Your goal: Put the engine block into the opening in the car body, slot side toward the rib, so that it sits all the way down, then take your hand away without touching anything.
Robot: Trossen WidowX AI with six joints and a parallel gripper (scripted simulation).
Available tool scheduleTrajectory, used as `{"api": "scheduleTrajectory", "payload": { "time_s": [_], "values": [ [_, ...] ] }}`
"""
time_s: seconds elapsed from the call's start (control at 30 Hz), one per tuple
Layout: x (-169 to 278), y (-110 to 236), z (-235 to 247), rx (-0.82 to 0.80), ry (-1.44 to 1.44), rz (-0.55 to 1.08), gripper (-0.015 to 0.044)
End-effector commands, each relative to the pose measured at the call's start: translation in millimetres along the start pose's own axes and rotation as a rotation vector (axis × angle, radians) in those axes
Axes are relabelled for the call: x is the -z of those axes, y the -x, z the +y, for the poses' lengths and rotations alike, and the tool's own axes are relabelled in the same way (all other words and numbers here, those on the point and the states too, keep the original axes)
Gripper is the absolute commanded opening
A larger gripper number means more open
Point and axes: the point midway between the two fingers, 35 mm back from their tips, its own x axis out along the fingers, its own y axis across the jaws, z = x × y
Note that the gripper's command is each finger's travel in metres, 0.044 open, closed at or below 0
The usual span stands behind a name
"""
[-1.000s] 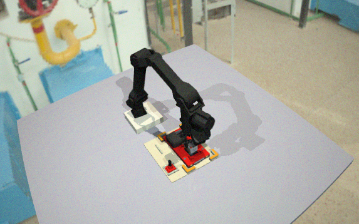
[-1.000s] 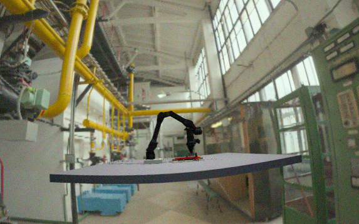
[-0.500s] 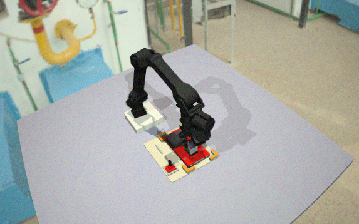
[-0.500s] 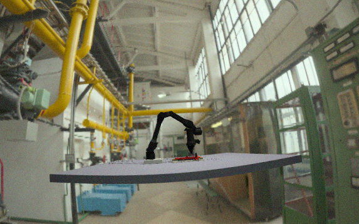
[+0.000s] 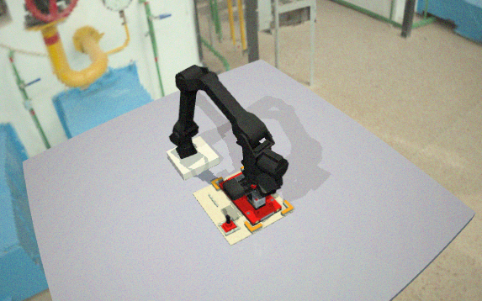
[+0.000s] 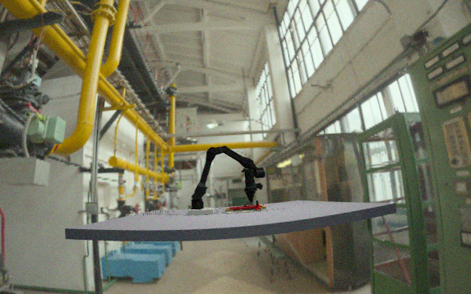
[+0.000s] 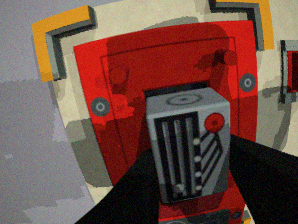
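Both fingers grasp the engine block (image 7: 188, 143) above the car body (image 7: 166, 63); lower it squarely, slot toward the rib.

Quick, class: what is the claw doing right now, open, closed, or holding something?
Claw: closed on the grey engine block, held over the red car body.

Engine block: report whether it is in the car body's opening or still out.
Out: the fingers hold the engine block above the red car body.
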Motion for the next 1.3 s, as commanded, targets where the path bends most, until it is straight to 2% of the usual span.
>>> {"api": "scheduleTrajectory", "payload": {
  "time_s": [0.0,1.27],
  "values": [
    [-0.5,-1.0,-0.4,0.002,0.002,-0.003,0.0159],
    [-0.4,-9.2,-0.4,0.002,-0.001,-0.003,0.0159]
  ]
}}
